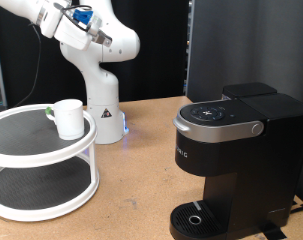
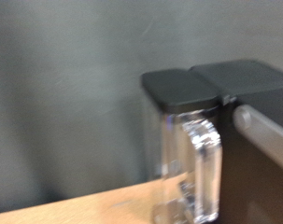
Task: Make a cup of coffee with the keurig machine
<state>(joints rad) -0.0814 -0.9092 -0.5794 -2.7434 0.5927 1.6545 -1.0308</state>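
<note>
The cup [image 1: 68, 117], a small white mug, stands upright on the top tier of a round white shelf at the exterior view's left. The keurig machine [image 1: 231, 150] is black and sits at the exterior view's right with its silver-trimmed lid [image 1: 219, 118] down. Nothing stands on its round drip tray [image 1: 196, 218]. The arm reaches up toward the exterior view's top left, and the gripper shows there. In the blurred wrist view I see the keurig machine [image 2: 258, 121] and its clear water tank [image 2: 192, 159] from the side, with no fingers in the picture.
The two-tier white shelf [image 1: 41, 160] takes up the wooden table's left side. The white robot base [image 1: 103, 110] stands behind it. A black curtain [image 1: 241, 40] hangs behind the machine. Bare wood [image 1: 131, 190] lies between shelf and machine.
</note>
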